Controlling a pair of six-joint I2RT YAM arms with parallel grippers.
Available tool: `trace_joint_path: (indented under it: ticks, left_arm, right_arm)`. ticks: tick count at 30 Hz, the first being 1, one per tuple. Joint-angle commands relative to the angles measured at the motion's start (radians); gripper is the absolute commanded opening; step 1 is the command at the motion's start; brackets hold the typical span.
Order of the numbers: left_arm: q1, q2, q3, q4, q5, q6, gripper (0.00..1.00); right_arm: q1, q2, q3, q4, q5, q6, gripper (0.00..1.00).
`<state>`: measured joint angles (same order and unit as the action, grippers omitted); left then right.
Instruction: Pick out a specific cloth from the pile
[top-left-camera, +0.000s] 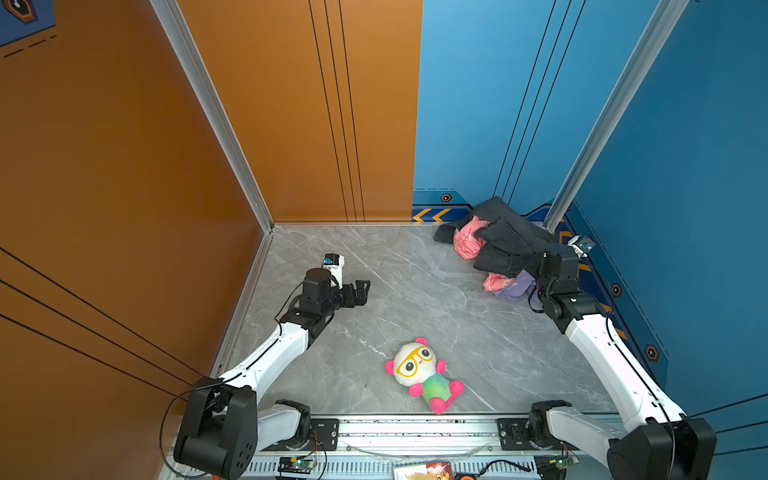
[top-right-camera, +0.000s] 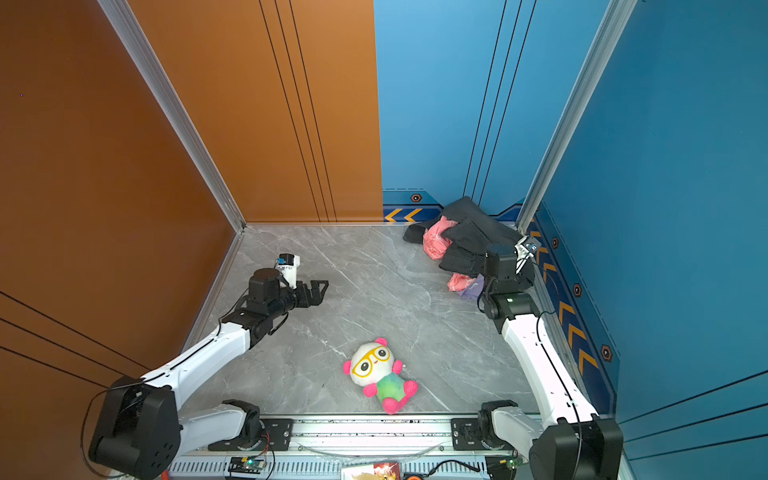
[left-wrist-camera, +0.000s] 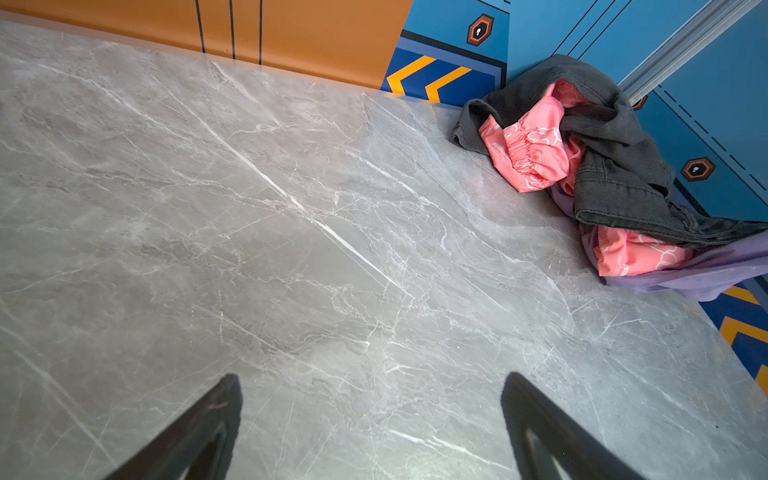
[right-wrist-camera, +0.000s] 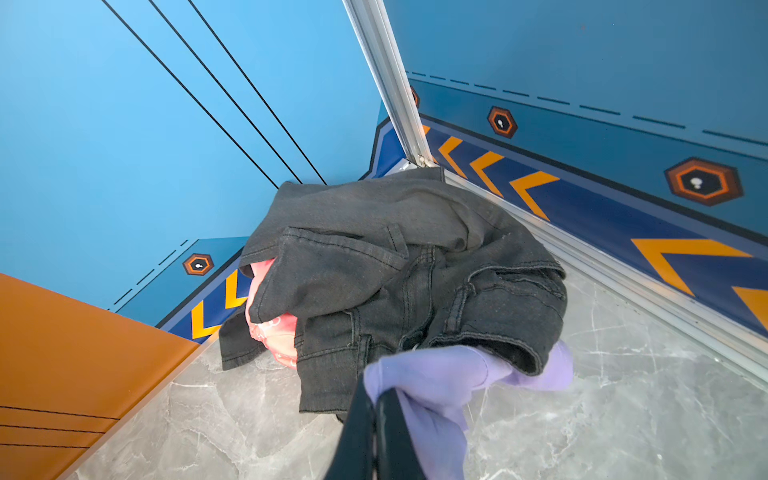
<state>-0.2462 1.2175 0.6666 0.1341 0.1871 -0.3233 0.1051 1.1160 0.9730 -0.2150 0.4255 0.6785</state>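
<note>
Lavender T-shirt (right-wrist-camera: 436, 374) is pinched at a fold by the right gripper (right-wrist-camera: 376, 401), jaws closed on it, at the near edge of the pile (top-left-camera: 498, 249) in the far right corner of the marble table (top-left-camera: 374, 257). Most of it lies under the dark grey jeans (right-wrist-camera: 395, 270) and pink garment (right-wrist-camera: 272, 336). Grasp looks done; pulling it free remains. Left gripper (top-left-camera: 360, 291) hangs wide open, empty, well apart.

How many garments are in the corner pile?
3: dark grey jeans draped on top; a pink garment poking out beneath them in two places; the lavender shirt lowest, pinched by the right gripper. More could be hidden underneath.
</note>
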Motion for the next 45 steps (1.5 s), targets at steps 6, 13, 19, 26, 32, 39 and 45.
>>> trace_joint_path:
  ticks: [6,13,19,26,32,39,45]
  left_arm:
    - [-0.016,0.001,0.011,0.020,-0.017,-0.011,0.98]
    - [-0.023,-0.002,0.011,0.019,-0.024,-0.015,0.98]
    - [-0.033,-0.003,0.010,0.019,-0.032,-0.017,0.98]
    - [-0.041,0.002,0.014,0.022,-0.038,-0.020,0.98]
    - [-0.045,0.011,0.021,0.024,-0.033,-0.019,0.98]
    - [-0.048,0.008,0.022,0.022,-0.032,-0.020,0.98]
    - [-0.048,-0.005,0.013,0.022,-0.035,-0.017,0.98]
  right_arm:
    - [0.037,-0.021,0.139,0.083,0.068,-0.122,0.00]
    - [0.073,-0.013,0.218,0.126,0.099,-0.215,0.00]
    - [0.107,0.005,0.294,0.158,0.111,-0.312,0.00]
    - [0.154,0.030,0.386,0.204,0.116,-0.464,0.00]
    - [0.194,0.063,0.455,0.195,0.058,-0.576,0.00]
    - [0.270,0.153,0.515,0.045,-0.120,-0.616,0.00]
    - [0.366,0.298,0.575,-0.134,-0.323,-0.630,0.00]
